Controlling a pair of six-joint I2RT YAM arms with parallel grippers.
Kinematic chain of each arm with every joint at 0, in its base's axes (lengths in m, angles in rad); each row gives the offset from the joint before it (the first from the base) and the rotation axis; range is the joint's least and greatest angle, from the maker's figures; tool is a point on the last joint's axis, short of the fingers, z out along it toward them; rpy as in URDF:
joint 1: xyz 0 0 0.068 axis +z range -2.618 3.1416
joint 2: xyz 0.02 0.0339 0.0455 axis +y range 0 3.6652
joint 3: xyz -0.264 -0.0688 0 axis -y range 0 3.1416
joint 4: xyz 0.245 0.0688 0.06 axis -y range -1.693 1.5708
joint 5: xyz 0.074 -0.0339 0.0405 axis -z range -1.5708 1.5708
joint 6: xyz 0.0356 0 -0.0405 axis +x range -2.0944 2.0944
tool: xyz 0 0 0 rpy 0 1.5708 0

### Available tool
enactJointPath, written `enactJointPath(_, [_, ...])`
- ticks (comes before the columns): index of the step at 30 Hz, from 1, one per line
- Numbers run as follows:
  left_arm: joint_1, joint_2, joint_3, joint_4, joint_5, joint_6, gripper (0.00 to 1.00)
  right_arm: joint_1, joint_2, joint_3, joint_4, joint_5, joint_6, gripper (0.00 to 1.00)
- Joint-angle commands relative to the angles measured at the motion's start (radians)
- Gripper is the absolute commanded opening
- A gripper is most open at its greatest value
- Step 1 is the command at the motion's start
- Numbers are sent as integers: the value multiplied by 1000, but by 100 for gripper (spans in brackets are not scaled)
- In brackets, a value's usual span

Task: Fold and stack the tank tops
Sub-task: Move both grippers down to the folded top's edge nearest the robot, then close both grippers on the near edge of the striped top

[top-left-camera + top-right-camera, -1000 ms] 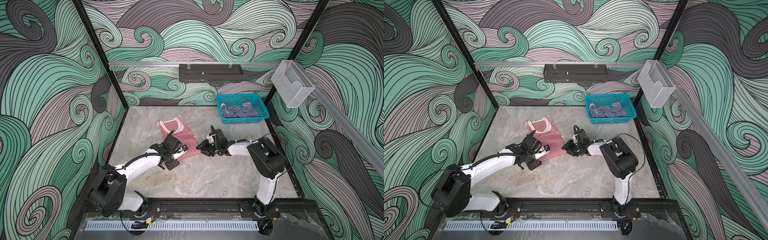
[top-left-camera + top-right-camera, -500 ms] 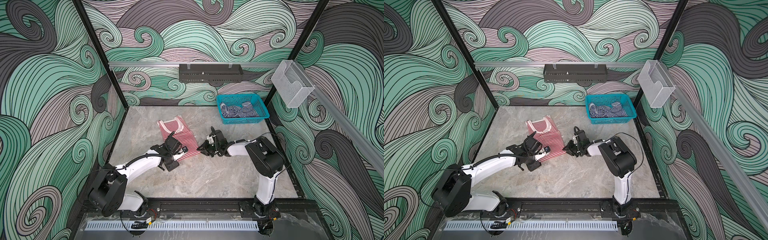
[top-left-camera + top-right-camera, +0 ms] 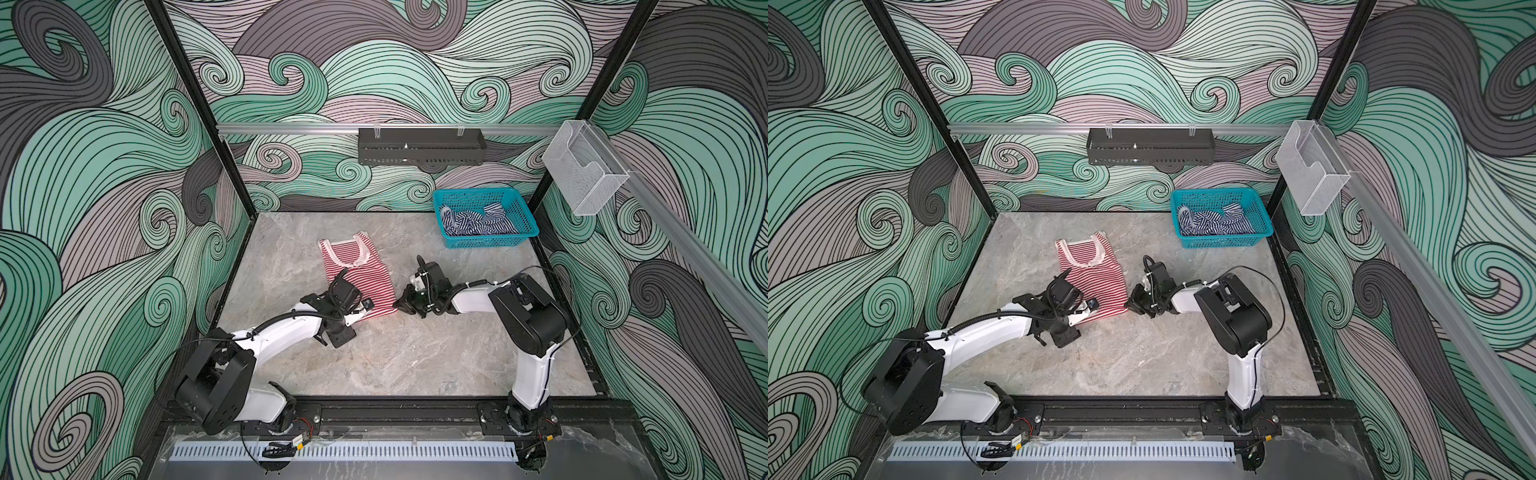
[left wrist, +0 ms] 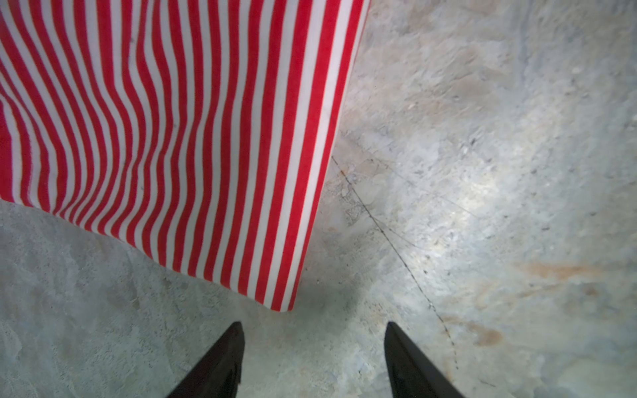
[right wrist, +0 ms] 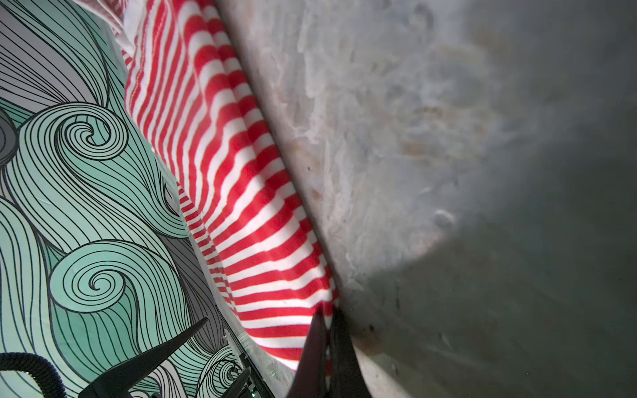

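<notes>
The red-and-white tank top [image 3: 358, 272] [image 3: 1094, 276] lies flat on the marble table, neck toward the back wall. My right gripper [image 3: 397, 304] [image 5: 329, 315] is low at the top's near right corner, shut on the hem fabric there. My left gripper [image 3: 362, 309] [image 4: 313, 325] is open at the near left corner. That corner of the red-and-white top [image 4: 286, 303] lies just ahead of its fingertips, not between them. The navy-and-white tank top [image 3: 478, 222] [image 3: 1214, 222] lies crumpled in the basket.
The teal mesh basket [image 3: 486, 245] stands at the back right of the table [image 3: 415, 353]. A black shelf [image 3: 422, 145] hangs on the back wall. A clear holder [image 3: 582, 174] sticks out from the right rail.
My right gripper has shut on the near right hem corner of the red-and-white top. The left arm has hardly moved and its jaws are as wide as before.
</notes>
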Motion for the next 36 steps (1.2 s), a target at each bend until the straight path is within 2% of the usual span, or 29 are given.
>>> enactJointPath(1, [-8,10,14,3,4,-12,67,9,-52,-6,-47,8,-8,0])
enactJointPath(9, [-15,43,20,7,3,8,67,9,-77,-16,-61,5,-11,0])
enactJointPath(17, [-16,154,48,42,-87,2,63,8,-89,-11,-70,5,-11,0])
enactJointPath(22, [-14,149,45,64,-92,-1,61,3,-87,-3,-89,3,-19,0])
enactJointPath(25, [-15,166,52,55,-102,2,57,2,-85,-5,-91,2,-19,0])
enactJointPath(30, [-13,198,63,14,-88,28,44,-7,-83,0,-96,-3,-17,0])
enactJointPath(36, [-13,238,76,-36,-40,37,39,-18,-92,3,-95,-13,-16,0])
